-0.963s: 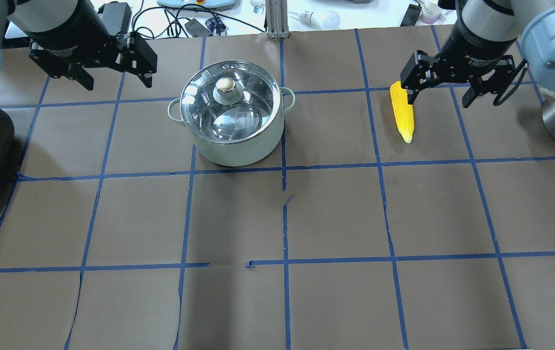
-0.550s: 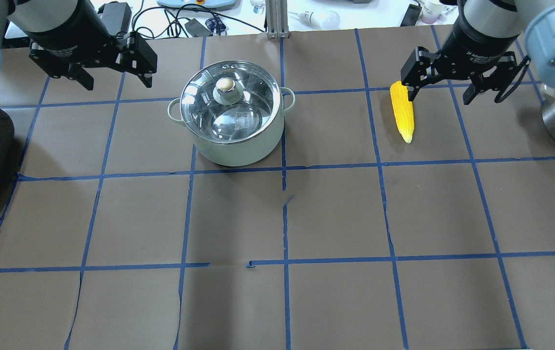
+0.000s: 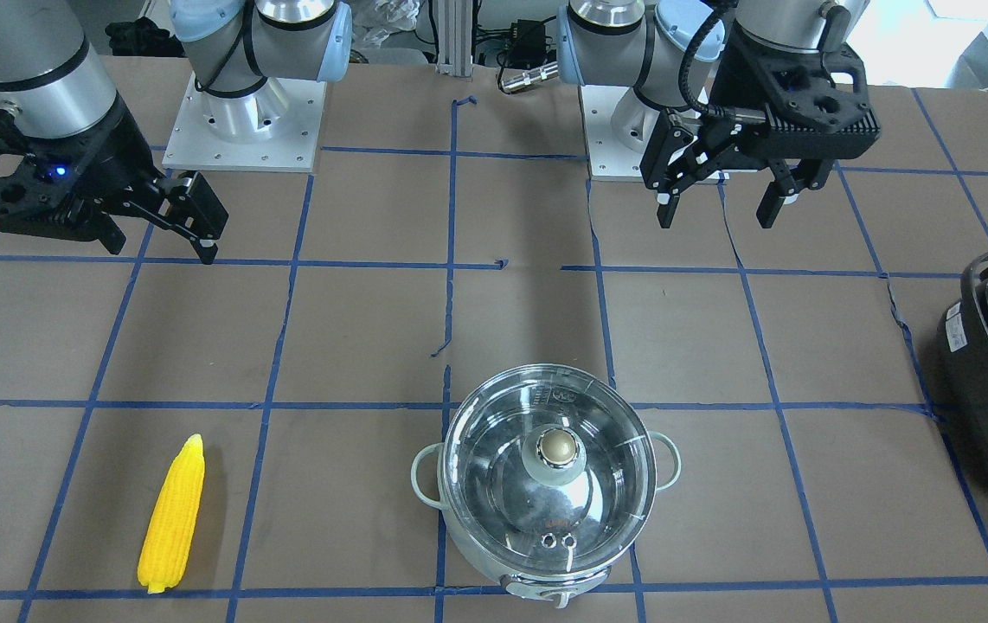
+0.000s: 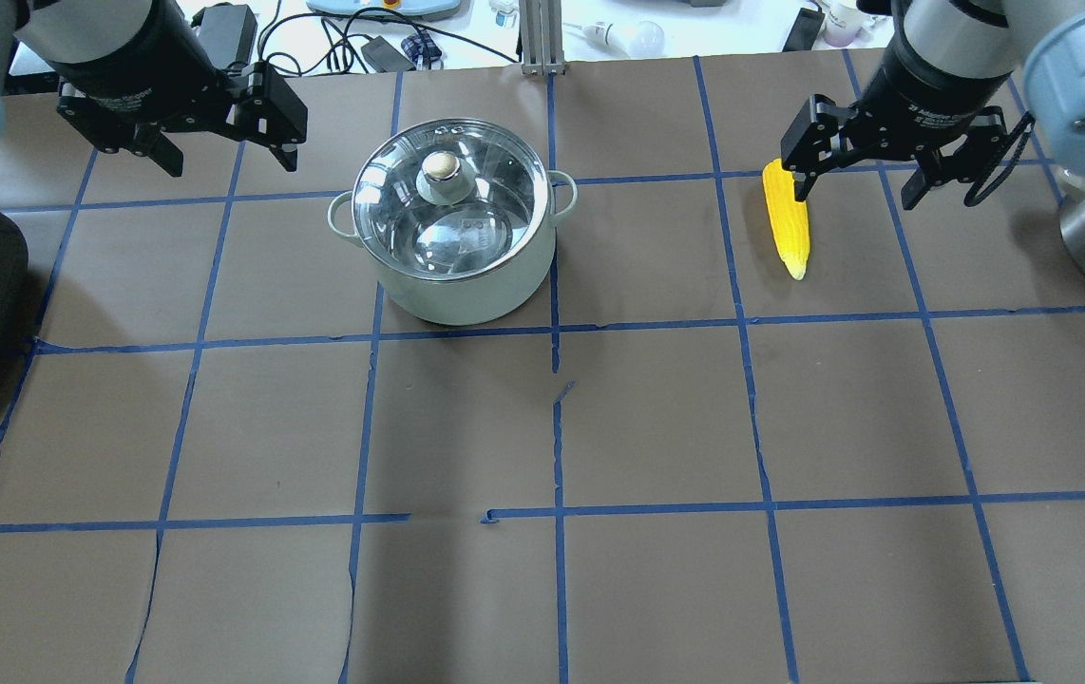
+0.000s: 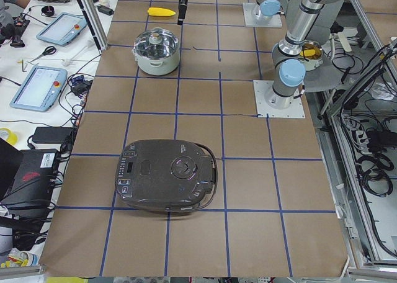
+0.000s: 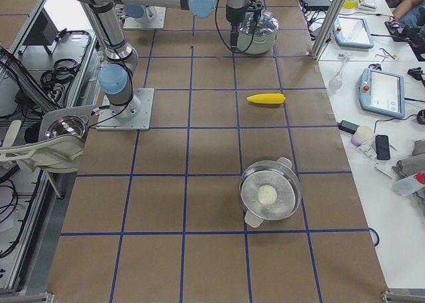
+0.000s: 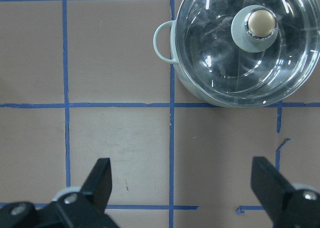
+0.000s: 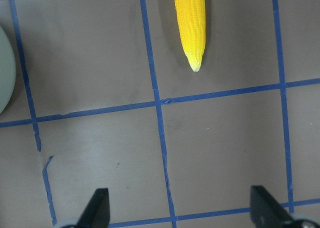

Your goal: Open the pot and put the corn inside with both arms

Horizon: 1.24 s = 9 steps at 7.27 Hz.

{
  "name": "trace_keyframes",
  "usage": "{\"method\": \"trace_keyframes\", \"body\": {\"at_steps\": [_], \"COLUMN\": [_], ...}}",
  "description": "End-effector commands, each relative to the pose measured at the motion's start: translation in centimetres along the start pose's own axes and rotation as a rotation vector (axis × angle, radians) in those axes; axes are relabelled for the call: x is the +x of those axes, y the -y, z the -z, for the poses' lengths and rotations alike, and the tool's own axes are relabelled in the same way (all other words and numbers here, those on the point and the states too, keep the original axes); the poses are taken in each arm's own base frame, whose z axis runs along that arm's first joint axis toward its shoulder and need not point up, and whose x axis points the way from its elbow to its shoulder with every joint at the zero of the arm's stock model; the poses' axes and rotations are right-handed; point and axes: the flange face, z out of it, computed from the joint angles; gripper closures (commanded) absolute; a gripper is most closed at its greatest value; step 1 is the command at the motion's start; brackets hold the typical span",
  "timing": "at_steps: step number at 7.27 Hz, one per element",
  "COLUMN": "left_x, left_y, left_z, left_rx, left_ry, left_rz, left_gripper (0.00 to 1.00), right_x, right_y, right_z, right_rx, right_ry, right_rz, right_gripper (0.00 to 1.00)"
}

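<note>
the pot (image 4: 452,299) sits closed on the table (image 4: 599,427), the corn (image 4: 787,220) lying flat well off to its right. the left gripper (image 4: 231,163) and right gripper (image 4: 856,198) hang open and empty, touching neither. risk: an off-centre pinch could slip off the small lid knob (image 4: 441,166).

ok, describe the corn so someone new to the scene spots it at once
Start at the brown table gridded with blue tape and find the mint-green pot. On the robot's right of it, apart, the corn lies flat. It is the only bright yellow, tapered thing there.
</note>
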Motion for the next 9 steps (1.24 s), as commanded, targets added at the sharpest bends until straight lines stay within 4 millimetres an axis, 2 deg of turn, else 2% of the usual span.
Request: {"method": "trace_keyframes", "body": {"at_steps": [1, 2, 3, 5, 6, 7, 8, 9], "left_x": [0.1, 0.6, 1.6, 5.0, 6.9, 8.2, 8.7, 9.1], "left_y": [0.7, 1.4, 3.1, 6.5, 8.4, 10.0, 11.4, 12.4], "left_z": [-0.7, -0.9, -1.1, -3.2, -5.8, -9.6, -13.2, -16.0], "left_rx": [-0.019, -0.018, -0.012, -0.016, -0.008, -0.012, -0.013, -0.012], "left_ry": [0.009, -0.002, -0.006, -0.018, -0.026, -0.025, -0.025, -0.026], "left_rz": [0.075, 0.100, 0.087, 0.129, 0.156, 0.150, 0.147, 0.146], "left_gripper": [0.00, 0.00, 0.00, 0.00, 0.00, 0.01, 0.02, 0.02], "right_x": [0.1, 0.0, 0.0, 0.1, -0.1, 0.1, 0.0, 0.3], "right_y": [0.0, 0.1, 0.3, 0.4, 0.5, 0.4, 0.4, 0.6], "right_z": [-0.1, -0.3, 0.2, 0.8, 0.4, 0.6, 0.5, 0.4], "right_rx": [0.000, -0.004, 0.011, 0.028, 0.022, 0.025, 0.023, 0.023], "right_ry": [-0.009, 0.000, 0.007, -0.001, 0.010, 0.008, 0.008, 0.009], "right_rz": [0.003, 0.002, 0.003, 0.002, -0.001, -0.003, -0.001, -0.007], "right_gripper": [0.00, 0.00, 0.00, 0.00, 0.00, 0.00, 0.00, 0.00]}}
